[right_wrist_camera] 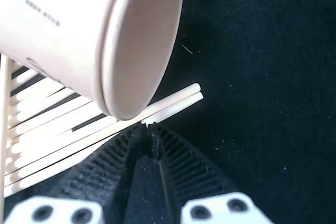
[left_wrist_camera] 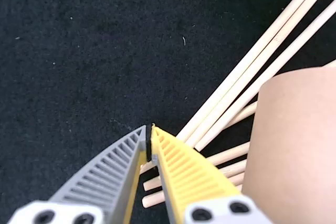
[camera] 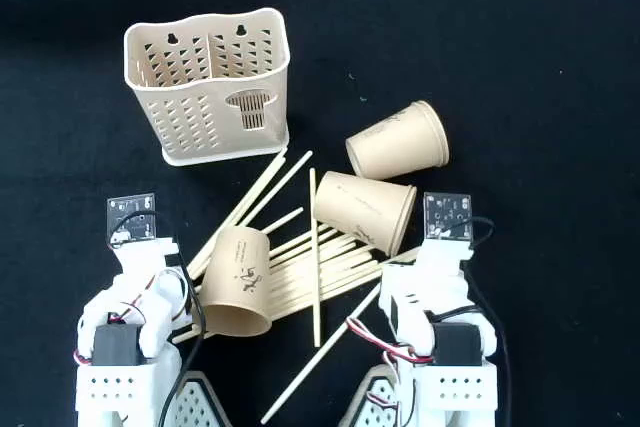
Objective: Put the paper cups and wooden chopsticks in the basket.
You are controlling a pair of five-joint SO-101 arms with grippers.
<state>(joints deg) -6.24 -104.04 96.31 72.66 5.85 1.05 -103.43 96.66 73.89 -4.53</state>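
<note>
Black cloth [camera: 560, 97] covers the table. On it a cream, perforated plastic basket [camera: 210, 87] stands upright with its mouth up, well apart from both grippers on the far side of the scatter. That makes it ready for dropping things in from above.

The left gripper [left_wrist_camera: 148, 145], with one grey finger and one yellow, is pressed closed on nothing. Blunt ends of pale wooden chopsticks [left_wrist_camera: 252, 72] lie just beside its tips. A brown paper cup [left_wrist_camera: 294, 145] lies on its side just past them, on the yellow finger's side.

The right gripper [right_wrist_camera: 152, 140], black-fingered, is likewise closed and empty. A second cup [right_wrist_camera: 68, 35], also toppled, lies just ahead of its tips, propped on the stick heap with its mouth toward the gripper. Two stick ends poke out under its rim. A third cup [camera: 398, 141] lies farther out, beyond the second.

No grasp seems begun. The cups likely go first, since they rest on the sticks.
</note>
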